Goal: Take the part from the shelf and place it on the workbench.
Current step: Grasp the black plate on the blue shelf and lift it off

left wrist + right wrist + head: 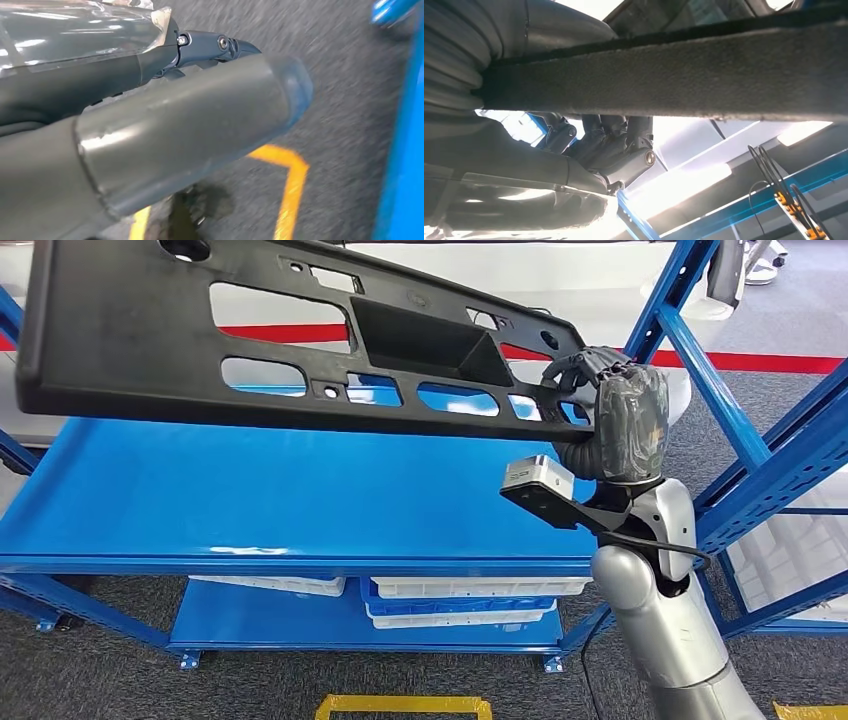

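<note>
Overhead, the right hand [610, 405] clamps the right end of the part [300, 335], a long black panel with cut-outs, held above the blue shelf [250, 500]; at the right wrist its edge [674, 75] crosses the fingers [614, 145]; the left hand [150, 135] hangs over grey floor, its grip unclear.

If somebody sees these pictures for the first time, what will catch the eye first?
First the long black part with many cut-outs, held in the air above the blue shelf. The right hand grips its right end. Lower down, white trays lie on the bottom shelf level.
</note>
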